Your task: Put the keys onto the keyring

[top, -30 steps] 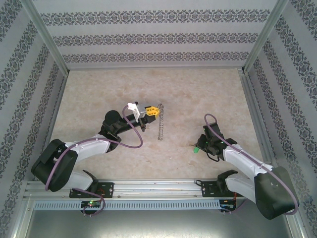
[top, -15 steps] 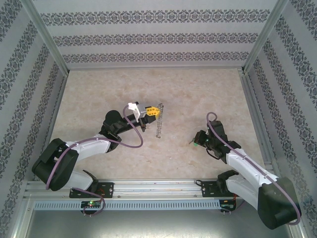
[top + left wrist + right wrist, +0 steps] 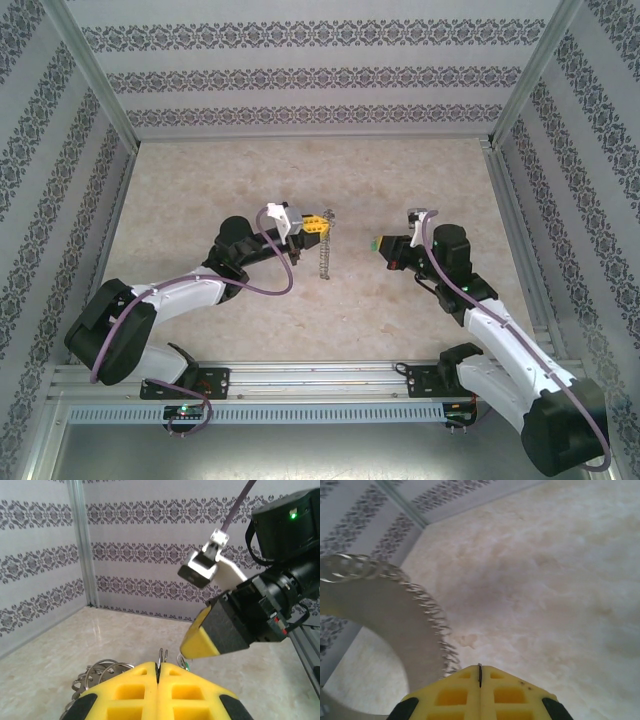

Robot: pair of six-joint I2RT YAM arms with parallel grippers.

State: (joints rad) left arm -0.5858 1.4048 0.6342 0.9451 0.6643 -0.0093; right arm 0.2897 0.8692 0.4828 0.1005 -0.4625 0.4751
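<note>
Over the pale marbled counter (image 3: 200, 180), we see the left hand (image 3: 316, 224) clamped shut on the keyring (image 3: 323, 252). The ring hangs from its yellow fingertips as a grey, coil-fringed strand, and we cannot tell whether its lower end touches the counter. To the ring's right and apart from it, the right hand (image 3: 384, 243) is closed on the key (image 3: 377, 242), whose green head shows at the tip and faces the ring.

From the left wrist, we find a thin wire loop poking up through the seam of the pressed-together fingers (image 3: 125, 685), with looped coils bunched low to their left. The right hand's yellow tip sits just beyond, a speck of green beneath it.

From the right wrist, a dark sliver sits in the seam of the closed fingers (image 3: 515, 692), and a blurred grey hoop with a fine wire fringe curves across the left.
</note>
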